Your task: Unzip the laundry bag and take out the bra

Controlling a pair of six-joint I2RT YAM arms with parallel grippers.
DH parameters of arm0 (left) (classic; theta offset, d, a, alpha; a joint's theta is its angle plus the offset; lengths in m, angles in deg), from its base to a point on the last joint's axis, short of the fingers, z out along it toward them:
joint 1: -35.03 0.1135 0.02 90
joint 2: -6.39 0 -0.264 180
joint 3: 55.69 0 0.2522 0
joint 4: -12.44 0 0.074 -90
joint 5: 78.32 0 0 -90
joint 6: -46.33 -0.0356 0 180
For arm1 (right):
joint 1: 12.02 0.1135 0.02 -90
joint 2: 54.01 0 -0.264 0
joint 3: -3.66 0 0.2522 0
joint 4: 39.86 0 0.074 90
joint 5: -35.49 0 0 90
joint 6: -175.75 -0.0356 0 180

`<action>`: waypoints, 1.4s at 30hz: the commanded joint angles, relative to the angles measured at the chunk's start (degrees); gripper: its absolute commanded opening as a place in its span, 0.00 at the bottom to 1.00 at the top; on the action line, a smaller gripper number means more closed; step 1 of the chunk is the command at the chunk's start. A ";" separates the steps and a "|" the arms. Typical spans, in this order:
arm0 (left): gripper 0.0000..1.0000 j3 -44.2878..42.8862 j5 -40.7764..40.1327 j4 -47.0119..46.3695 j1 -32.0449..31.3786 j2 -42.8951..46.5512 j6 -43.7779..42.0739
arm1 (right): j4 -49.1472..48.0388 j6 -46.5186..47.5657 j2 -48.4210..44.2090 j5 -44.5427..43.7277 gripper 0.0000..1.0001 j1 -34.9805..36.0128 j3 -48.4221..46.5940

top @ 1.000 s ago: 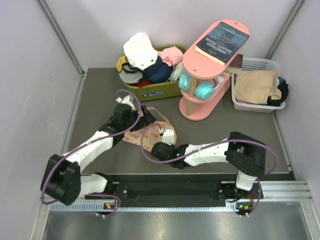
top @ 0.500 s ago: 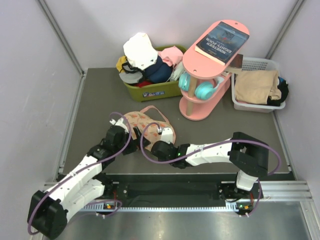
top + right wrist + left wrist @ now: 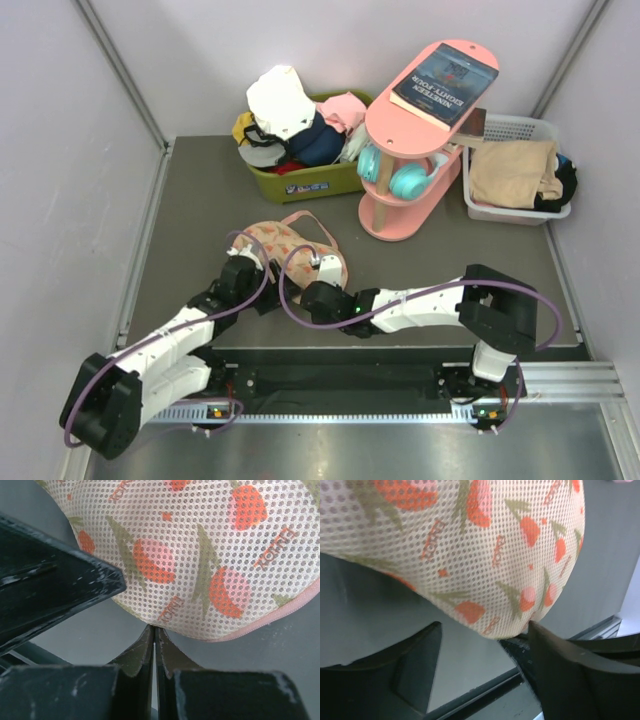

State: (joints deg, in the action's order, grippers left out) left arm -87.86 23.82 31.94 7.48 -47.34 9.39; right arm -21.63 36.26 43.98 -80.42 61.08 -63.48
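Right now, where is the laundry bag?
In the top view the laundry bag lies left of centre on the table, nearer than the green bin, with the left gripper and right gripper at its near edge.

We're looking into a robotics lab test cell: plain pale walls (image 3: 60, 150) framed by aluminium struts (image 3: 120, 70), a grey-matted table (image 3: 190, 190), and two cabled arms bolted to a metal rail (image 3: 350, 380) at its near edge. The home touches are staged props: a green bin (image 3: 310, 182) of clothes, a pink shelf (image 3: 420, 100) with a book (image 3: 445, 85) and headphones (image 3: 395, 175), and a white basket (image 3: 520, 125).
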 commanded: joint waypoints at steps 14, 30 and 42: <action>0.00 -0.65 0.69 -13.38 -0.22 -8.75 -0.15 | -5.09 0.89 -4.21 0.86 0.00 1.08 -0.32; 0.00 -4.17 -2.91 -6.71 0.74 -7.79 -5.68 | 2.03 -2.18 -12.03 -5.11 0.00 -0.85 7.77; 0.00 -8.91 2.00 -6.00 0.74 -10.42 -13.93 | 0.19 0.01 -12.13 -2.65 0.00 -0.59 7.59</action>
State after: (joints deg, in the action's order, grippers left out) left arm -91.99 24.52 26.67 7.65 -56.48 2.06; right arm -21.68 35.21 33.29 -83.30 59.97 -55.40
